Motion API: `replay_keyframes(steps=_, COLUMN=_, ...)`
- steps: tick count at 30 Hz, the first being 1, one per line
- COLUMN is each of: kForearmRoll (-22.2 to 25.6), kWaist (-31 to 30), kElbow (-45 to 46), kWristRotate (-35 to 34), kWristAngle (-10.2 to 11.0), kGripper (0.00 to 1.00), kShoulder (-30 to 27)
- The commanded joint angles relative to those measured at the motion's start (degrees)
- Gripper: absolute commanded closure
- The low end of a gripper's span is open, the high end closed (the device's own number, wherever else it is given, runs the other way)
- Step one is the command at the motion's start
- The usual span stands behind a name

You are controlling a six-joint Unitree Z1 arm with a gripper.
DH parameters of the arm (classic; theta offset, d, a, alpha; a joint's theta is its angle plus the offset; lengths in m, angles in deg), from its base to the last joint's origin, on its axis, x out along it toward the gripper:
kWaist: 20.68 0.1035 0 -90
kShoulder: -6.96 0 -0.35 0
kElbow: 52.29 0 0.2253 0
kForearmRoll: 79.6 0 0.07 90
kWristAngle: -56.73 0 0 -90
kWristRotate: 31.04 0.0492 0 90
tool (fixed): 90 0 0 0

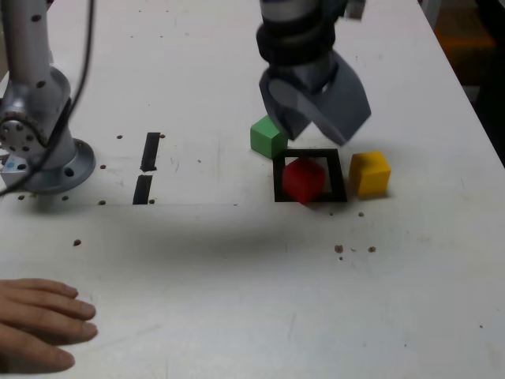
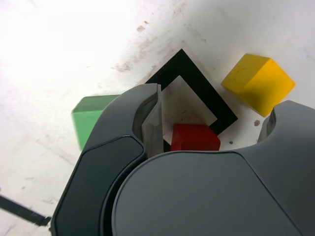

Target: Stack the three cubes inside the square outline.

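Someone's hand point(image 1: 39, 324) rests nearest; beyond, jaws apart above the red cube point(image 1: 303, 179) inside the square outline point(image 1: 309, 197), green cube point(image 1: 268, 136) and yellow cube point(image 1: 369, 173) unstacked.

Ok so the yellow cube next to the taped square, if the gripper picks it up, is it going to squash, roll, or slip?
The yellow cube looks solid with crisp edges, so probably rigid. Flat faces on the table suggest it won't roll. Its faces look smooth, so a shallow pinch might slip. It looks narrower than the open gripper.
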Motion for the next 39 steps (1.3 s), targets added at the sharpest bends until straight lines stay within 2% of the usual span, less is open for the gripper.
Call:
replay_keyframes(steps=1, kForearmRoll=1.15, kWaist=0.07, kElbow=-0.35, kWristRotate=-0.58, kWristAngle=0.66, kGripper=0.19, kShoulder=-1.61)
replay_keyframes(steps=5, kForearmRoll=4.52, kWaist=-0.07, kElbow=0.66, kWristRotate=-2.04, kWristAngle=1.80, kGripper=0.21, kShoulder=-5.86)
replay_keyframes(steps=9, kForearmRoll=7.35, kWaist=-1.87, kElbow=1.85, kWristRotate=-3.69, kWristAngle=1.70, kGripper=0.25, kShoulder=-9.26)
replay_keyframes(steps=13, kForearmRoll=8.90, kWaist=-5.19, kElbow=2.59, kWristRotate=-5.37, kWristAngle=0.16, kGripper=0.32, kShoulder=-11.06)
replay_keyframes(steps=17, kForearmRoll=8.59, kWaist=-8.79, kElbow=3.55, kWristRotate=-6.27, kWristAngle=-2.73, kGripper=0.40, kShoulder=-11.48)
replay_keyframes(steps=22, kForearmRoll=6.22, kWaist=-13.24, kElbow=4.10, kWristRotate=-6.50, kWristAngle=-7.10, kGripper=0.50, kShoulder=-9.92)
replay_keyframes(steps=27, kForearmRoll=3.39, kWaist=-16.51, kElbow=3.14, kWristRotate=-6.50, kWristAngle=-10.26, kGripper=0.51, kShoulder=-6.21)
replay_keyframes(steps=32, kForearmRoll=1.69, kWaist=-18.48, kElbow=1.86, kWristRotate=-6.50, kWristAngle=-11.73, kGripper=0.51, kShoulder=-2.77)
replay_keyframes(steps=39, kForearmRoll=-0.01, kWaist=-19.32, kElbow=-0.19, kWristRotate=-6.26, kWristAngle=-12.32, kGripper=0.51, kShoulder=2.09)
